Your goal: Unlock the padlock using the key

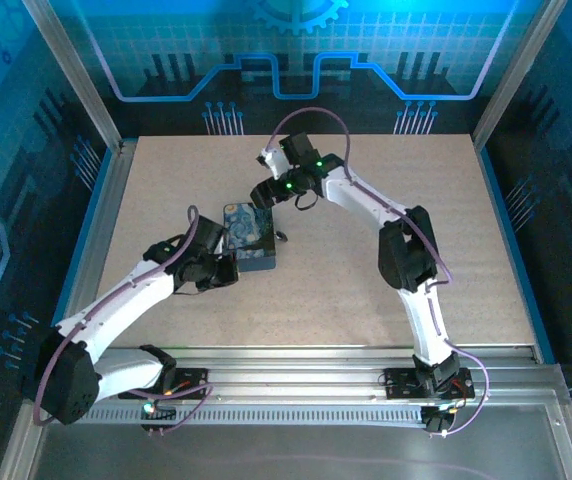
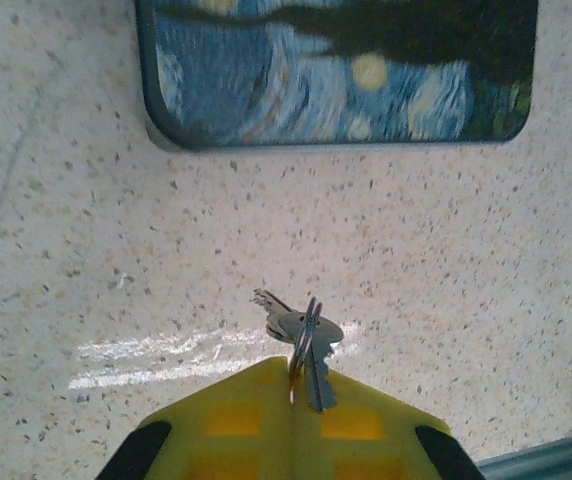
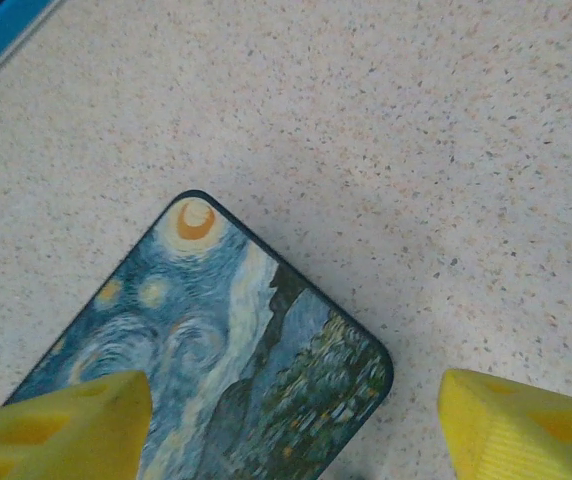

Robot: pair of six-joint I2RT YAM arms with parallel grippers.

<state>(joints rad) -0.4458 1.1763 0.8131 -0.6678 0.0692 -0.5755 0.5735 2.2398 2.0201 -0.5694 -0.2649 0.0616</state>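
Top cam: blue-and-yellow swirl-painted rectangular box is seen left of centre on the speckled beige table. Left gripper is at the box's near-left corner, right gripper at its far edge. Jaw state can't be read here for either, since the fingers are masked by the wrist bodies. A tiny dark item is seen just beside the box's right edge. It's prob. the small padlock, but too small to confirm, and the shackle isn't resolvable.

Left wrist cam: left gripper is fully closed, yellow pads pressed together, w/ the ring of the small thin grey metal key pinched betw. them. The key is on a ring w/ a second one. Both keys are outside the pads and only part of the ring is hidden in the pads. Neither of the two is actually clamped. Box lies ahead, apart from the key, its far side cut off by the frame top.

Right wrist cam: right gripper is spread wide, nothing gripped. Its yellow fingers are cut off at the bottom corners. Two box corners are seen ahead of and betw. them; contact can't be judged.
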